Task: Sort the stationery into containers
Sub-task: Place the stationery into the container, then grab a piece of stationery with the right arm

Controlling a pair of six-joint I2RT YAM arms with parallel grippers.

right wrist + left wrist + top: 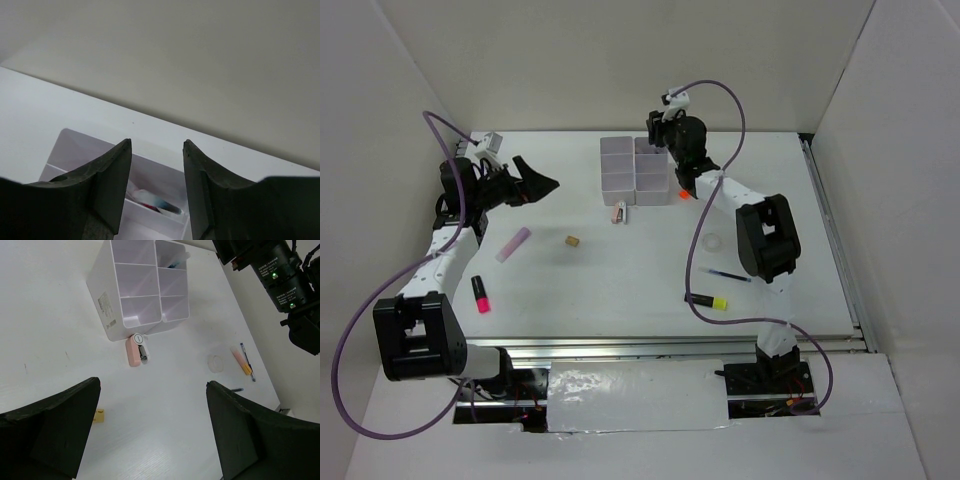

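Top external view: the white bins (620, 166) sit at the back middle of the desk (620, 290), six little boxes joined in two rows of three. The right arm reaches over them and hides the back right box. Its end effector (156, 150) hangs above that box with a narrow gap and holds nothing. One box under it has a small white and blue thing (156, 202) inside.

The left end effector (152, 385) is far to the left, wide and holding nothing.

Loose on the desk are:
- one pink marker (513, 244)
- one tan eraser cube (573, 240)
- one pink-and-black highlighter (479, 293)
- one small pink thing (135, 350) just beside the bins
- one clear tape ring (713, 242)
- one blue pen (725, 273)
- one yellow-and-black highlighter (708, 300)

An orange bit (678, 195) peeks out by the right arm.
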